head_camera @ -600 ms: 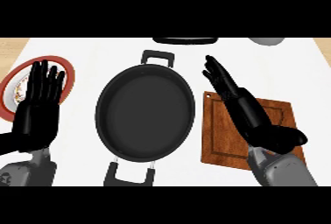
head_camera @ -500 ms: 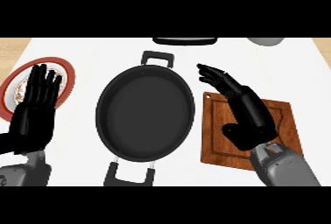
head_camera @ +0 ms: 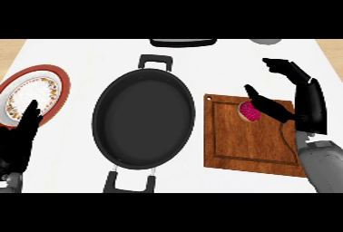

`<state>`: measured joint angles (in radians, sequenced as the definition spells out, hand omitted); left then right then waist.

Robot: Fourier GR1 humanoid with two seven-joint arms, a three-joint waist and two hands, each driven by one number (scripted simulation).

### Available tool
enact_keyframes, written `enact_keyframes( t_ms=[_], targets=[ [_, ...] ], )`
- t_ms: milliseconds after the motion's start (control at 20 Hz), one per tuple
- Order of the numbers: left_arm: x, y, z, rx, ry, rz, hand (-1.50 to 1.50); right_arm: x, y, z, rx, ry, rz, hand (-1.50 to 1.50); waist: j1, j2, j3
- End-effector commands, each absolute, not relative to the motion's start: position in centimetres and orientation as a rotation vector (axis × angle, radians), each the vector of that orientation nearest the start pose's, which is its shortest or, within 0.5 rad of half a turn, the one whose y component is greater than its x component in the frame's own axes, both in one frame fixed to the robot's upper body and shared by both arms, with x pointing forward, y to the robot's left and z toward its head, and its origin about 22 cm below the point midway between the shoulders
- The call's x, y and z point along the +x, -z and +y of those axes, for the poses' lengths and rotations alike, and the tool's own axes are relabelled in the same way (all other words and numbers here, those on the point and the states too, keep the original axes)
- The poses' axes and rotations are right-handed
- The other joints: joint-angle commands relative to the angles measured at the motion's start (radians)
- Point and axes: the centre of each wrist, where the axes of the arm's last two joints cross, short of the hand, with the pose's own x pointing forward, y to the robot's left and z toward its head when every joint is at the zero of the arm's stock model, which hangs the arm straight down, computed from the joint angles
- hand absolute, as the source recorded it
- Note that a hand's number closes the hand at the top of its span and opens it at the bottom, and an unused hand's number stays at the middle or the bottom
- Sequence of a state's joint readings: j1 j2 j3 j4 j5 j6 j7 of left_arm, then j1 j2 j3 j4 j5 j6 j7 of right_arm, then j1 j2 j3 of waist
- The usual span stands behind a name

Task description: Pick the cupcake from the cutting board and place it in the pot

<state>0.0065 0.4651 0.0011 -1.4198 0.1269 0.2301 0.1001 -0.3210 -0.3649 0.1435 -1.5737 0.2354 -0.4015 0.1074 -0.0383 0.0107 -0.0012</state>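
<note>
A pink-frosted cupcake [head_camera: 248,112] sits on the upper part of the wooden cutting board [head_camera: 244,147], right of centre. My right hand [head_camera: 306,102] hovers over the board's right side, turned on edge. Its thumb [head_camera: 265,104] lies against the cupcake's right side. The fingers [head_camera: 284,67] arch above, spread wide and not closed round it, so the hand is open. The black oval pot [head_camera: 100,113] with two handles stands empty in the middle of the counter, left of the board. At the lower left edge my left hand [head_camera: 22,136] rests open, fingers up.
A red-rimmed patterned plate [head_camera: 41,88] lies at the far left, partly behind my left hand. A dark object [head_camera: 182,42] and a grey one [head_camera: 267,41] sit at the counter's back edge. White counter shows between the pot and the board.
My right hand has pulled right and turned on edge, uncovering the cupcake, with its thumb now beside it. My left hand has sunk lower at the left edge.
</note>
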Motion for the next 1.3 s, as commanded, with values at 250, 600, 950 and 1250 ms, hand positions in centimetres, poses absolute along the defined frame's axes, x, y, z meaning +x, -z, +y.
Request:
enact_keyframes(
  t_ms=[250,600,950,1250],
  targets=[
    [25.5,-1.8,32.5,0.527,0.097,-1.152,0.00,26.4,-8.5,-20.8,-0.990,-0.285,-1.822,-1.50,0.024,-0.016,0.000],
    [25.8,-2.1,33.5,0.543,0.087,-1.150,0.00,25.7,-13.9,-22.2,-1.129,-0.582,-1.394,-1.50,0.018,-0.021,-0.004],
    [26.5,-2.9,34.1,0.523,0.096,-1.149,0.00,24.7,-16.7,-19.5,-1.041,-0.827,-1.040,-1.50,0.031,-0.017,-0.003],
    [26.1,-1.4,32.6,0.518,0.112,-1.157,0.00,26.0,-19.0,-18.0,-0.939,-0.876,-0.927,-1.50,0.038,-0.012,-0.001]
  ],
)
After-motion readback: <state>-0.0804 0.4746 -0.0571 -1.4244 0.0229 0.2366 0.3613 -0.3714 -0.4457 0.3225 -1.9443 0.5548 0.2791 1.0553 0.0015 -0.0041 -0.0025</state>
